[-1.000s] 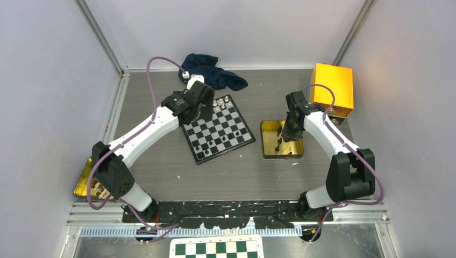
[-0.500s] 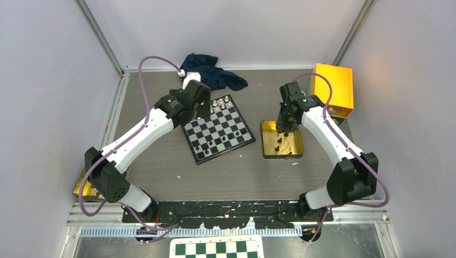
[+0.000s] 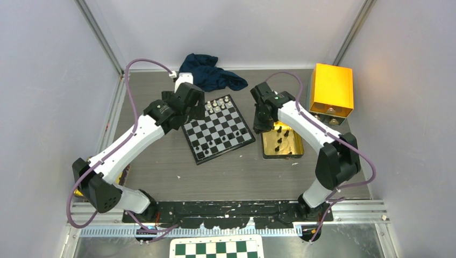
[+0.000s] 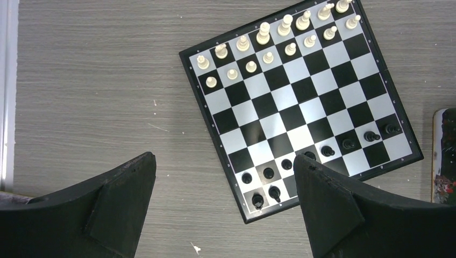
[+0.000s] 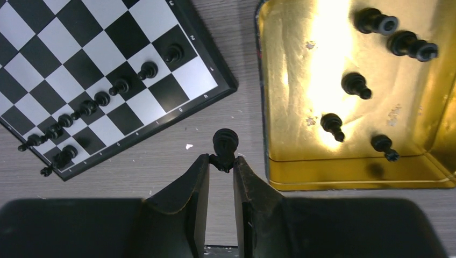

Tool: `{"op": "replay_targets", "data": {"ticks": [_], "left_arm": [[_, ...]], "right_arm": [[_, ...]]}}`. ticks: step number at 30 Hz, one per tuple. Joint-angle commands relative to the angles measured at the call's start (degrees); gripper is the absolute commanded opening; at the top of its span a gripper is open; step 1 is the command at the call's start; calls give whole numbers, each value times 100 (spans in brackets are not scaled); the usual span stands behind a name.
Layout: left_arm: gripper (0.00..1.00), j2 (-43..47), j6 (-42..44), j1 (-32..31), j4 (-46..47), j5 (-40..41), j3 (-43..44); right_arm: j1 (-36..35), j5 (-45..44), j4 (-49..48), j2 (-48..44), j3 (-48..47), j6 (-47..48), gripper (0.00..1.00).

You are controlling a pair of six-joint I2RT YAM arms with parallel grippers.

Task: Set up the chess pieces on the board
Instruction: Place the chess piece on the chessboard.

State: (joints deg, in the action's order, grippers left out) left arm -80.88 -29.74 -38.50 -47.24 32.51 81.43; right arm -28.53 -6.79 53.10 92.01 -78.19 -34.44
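Observation:
The board (image 3: 218, 129) lies tilted on the table. In the left wrist view the white pieces (image 4: 263, 37) stand in two rows at the board's (image 4: 301, 107) far edge, and several black pieces (image 4: 322, 151) stand along its near edge. My left gripper (image 4: 223, 161) hangs open over the board's left edge with nothing in it. My right gripper (image 5: 221, 161) is shut on a black piece (image 5: 225, 142), held above the bare table between the board (image 5: 80, 64) and a gold tin (image 5: 344, 172). Several black pieces (image 5: 355, 84) lie in the tin.
The gold tin (image 3: 266, 141) sits just right of the board. A yellow box (image 3: 332, 88) stands at the back right. A dark blue cloth (image 3: 209, 72) lies behind the board. A green-and-white checkered board (image 3: 216, 248) lies below the arm bases.
My right arm has swung left from over the tin to the gap beside the board, carrying the black piece. My left arm has drawn back left off the board, still open.

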Motion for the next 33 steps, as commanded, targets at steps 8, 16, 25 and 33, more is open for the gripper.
{"op": "replay_targets", "data": {"ticks": [8, 16, 25, 33], "left_arm": [[100, 474, -13, 27, 78, 65, -199], [100, 566, 42, 26, 57, 79, -292], [100, 589, 80, 23, 66, 80, -336], [100, 592, 65, 21, 60, 80, -369]], "right_arm": [[-500, -73, -396, 873, -736, -510, 0], [-676, 47, -701, 1192, -653, -723, 1], [-726, 98, -833, 1486, -693, -793, 0], [-727, 122, -915, 1645, -628, -780, 1]]}}
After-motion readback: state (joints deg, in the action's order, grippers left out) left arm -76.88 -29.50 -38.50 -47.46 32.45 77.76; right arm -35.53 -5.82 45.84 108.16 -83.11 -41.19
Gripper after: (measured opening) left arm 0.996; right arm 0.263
